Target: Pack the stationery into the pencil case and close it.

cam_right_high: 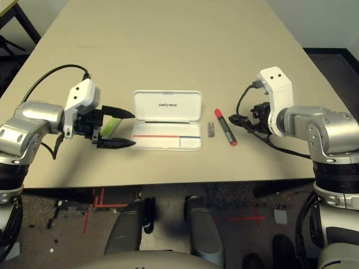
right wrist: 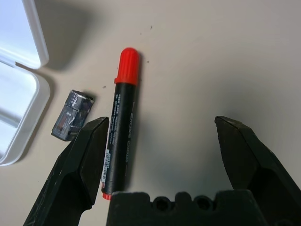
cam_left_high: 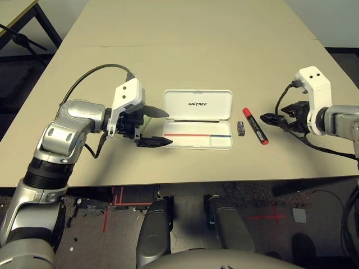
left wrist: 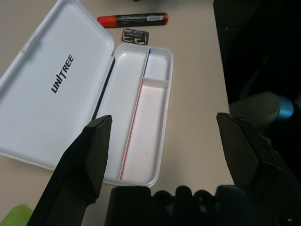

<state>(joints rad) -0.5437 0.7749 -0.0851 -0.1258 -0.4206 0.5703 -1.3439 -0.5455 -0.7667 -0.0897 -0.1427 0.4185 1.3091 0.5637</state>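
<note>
The white pencil case [cam_left_high: 197,136] lies open at mid-table, its "UNITREE" lid [cam_left_high: 197,104] folded back flat and its tray [left wrist: 146,136] empty. My left gripper [cam_left_high: 165,128] hovers open at the case's left end, fingers pointing along the tray. The light-green stick [cam_right_high: 113,124] lies on the table under that gripper, back near the base of its fingers. Right of the case lie the small grey block [cam_left_high: 241,129] and the red and black marker [cam_left_high: 255,125]. My right gripper [cam_left_high: 268,119] is open just right of the marker [right wrist: 120,127], fingers aimed at it, holding nothing.
The beige table [cam_left_high: 185,50] stretches far behind the case. Its front edge runs close below the case and both arms. A black cable [cam_left_high: 90,73] loops off my left wrist. Dark table legs [cam_left_high: 22,36] stand off the far left corner.
</note>
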